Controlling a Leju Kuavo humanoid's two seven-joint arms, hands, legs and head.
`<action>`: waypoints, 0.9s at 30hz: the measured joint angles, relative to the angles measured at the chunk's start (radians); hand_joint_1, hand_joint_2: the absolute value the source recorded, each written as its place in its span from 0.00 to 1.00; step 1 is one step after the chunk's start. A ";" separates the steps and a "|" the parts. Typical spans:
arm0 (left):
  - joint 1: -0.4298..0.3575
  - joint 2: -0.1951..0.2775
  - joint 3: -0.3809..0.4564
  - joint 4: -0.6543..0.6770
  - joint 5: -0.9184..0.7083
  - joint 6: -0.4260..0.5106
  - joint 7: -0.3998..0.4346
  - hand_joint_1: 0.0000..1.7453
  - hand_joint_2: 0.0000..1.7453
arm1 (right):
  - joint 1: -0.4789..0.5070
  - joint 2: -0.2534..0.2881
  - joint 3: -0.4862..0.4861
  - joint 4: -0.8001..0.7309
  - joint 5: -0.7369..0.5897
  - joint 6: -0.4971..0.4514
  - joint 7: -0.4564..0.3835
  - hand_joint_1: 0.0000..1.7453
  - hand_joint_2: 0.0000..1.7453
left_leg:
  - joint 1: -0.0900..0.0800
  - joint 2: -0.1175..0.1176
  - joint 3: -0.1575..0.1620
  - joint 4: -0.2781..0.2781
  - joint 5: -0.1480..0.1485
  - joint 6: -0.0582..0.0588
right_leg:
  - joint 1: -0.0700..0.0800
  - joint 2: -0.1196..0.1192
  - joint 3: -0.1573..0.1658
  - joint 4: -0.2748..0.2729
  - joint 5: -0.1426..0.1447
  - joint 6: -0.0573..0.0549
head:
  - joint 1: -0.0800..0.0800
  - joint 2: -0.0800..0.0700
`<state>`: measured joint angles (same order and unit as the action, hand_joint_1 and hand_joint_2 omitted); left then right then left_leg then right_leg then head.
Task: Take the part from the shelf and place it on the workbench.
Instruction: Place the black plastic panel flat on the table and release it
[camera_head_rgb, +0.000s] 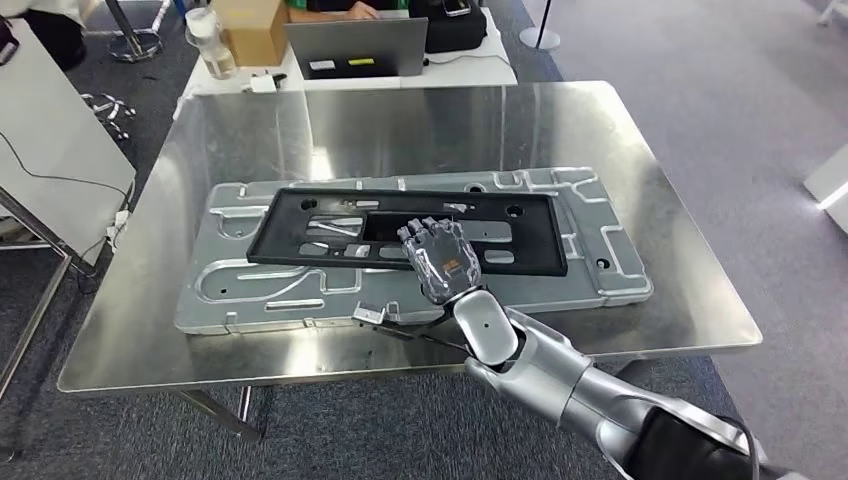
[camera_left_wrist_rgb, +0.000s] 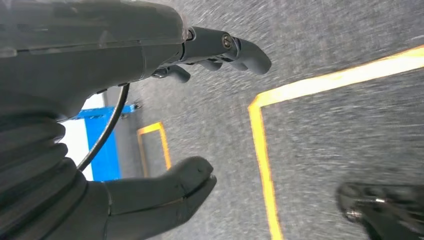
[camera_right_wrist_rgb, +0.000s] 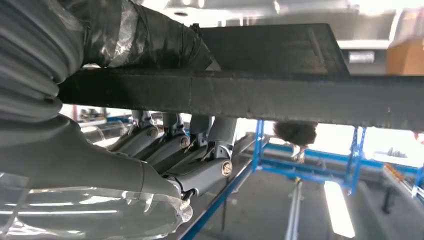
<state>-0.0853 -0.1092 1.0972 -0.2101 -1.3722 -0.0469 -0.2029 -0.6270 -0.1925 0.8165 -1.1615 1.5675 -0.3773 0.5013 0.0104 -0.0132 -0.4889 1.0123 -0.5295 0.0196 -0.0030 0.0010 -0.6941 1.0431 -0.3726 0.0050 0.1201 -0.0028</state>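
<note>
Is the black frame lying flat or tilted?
Tilted: the black frame is held up above the silver plate, with the right hand closed on its near edge.

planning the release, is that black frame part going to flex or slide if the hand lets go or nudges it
The black frame part looks thin, long and full of cutouts, so it probably flexes a little when gripped at one edge by the right hand. It is held above the grey metal panel, so tipping seems likely if the hand lets go. The smooth metal under it suggests it could slide once it lands.

Showing as polished, mirror-glossy metal: the desk (camera_head_rgb: 650, 290). Looking matt and black, plastic-looking: the part (camera_head_rgb: 300, 225), over a dull grey stamped metal panel (camera_head_rgb: 600, 260). Looking rough and woven: grey carpet floor (camera_left_wrist_rgb: 325, 145).
</note>
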 joint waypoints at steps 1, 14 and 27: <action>-0.002 0.000 0.000 0.000 -0.002 0.005 0.000 0.00 1.00 | 0.001 0.003 -0.005 0.002 0.000 -0.002 -0.004 1.00 1.00 | -0.001 0.000 0.005 0.000 -0.002 -0.007 | 0.004 0.000 0.002 -0.004 -0.005 -0.007 | -0.001 0.000; -0.005 0.010 0.000 0.000 -0.016 0.027 0.013 0.00 1.00 | 0.020 0.041 -0.032 0.028 0.000 -0.012 -0.008 1.00 1.00 | 0.000 0.007 -0.132 0.045 0.078 -0.030 | 0.000 0.005 0.090 -0.016 -0.068 -0.029 | 0.000 0.000; -0.006 0.012 0.000 0.001 -0.010 0.012 0.014 0.00 0.00 | 0.025 0.052 -0.056 0.043 0.000 -0.020 -0.041 0.00 0.00 | 0.004 0.007 -0.112 0.009 0.093 0.013 | -0.011 0.001 0.003 0.161 -0.124 0.021 | 0.000 0.000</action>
<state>-0.0915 -0.0969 1.0975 -0.2095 -1.3826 -0.0346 -0.1887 -0.6017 -0.1407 0.7608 -1.1182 1.5679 -0.3971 0.4603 0.0148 -0.0061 -0.6010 1.0210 -0.4368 0.0330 -0.0141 0.0024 -0.6913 1.2039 -0.4971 0.0263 0.1205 -0.0027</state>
